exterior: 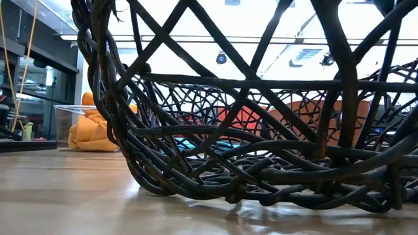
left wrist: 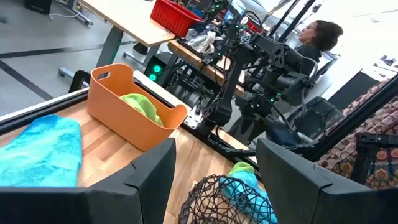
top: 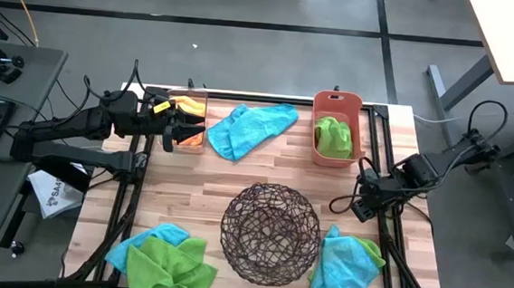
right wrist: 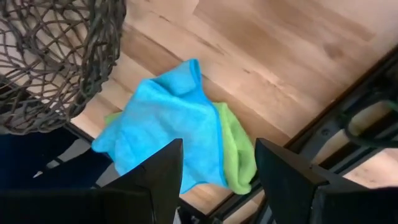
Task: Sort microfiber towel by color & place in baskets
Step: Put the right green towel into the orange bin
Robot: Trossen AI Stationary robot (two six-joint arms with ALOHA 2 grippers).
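left gripper (top: 175,125) over clear bin (top: 191,95), jaws open, empty. right gripper (top: 348,203) open. orange towel (top: 187,104) well clear of left gripper.

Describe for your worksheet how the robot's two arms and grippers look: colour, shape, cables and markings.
Both arms are dark, jointed and boxy. The left gripper has flat, angular black fingers and a yellow marking near its wrist. The right gripper has the same broad black fingers, with black cables looping around its wrist.

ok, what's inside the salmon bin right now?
A lime green towel lies crumpled in the salmon-orange bin, filling most of it. No other colour shows; anything beneath the towel is covered, so I can't rule it out.
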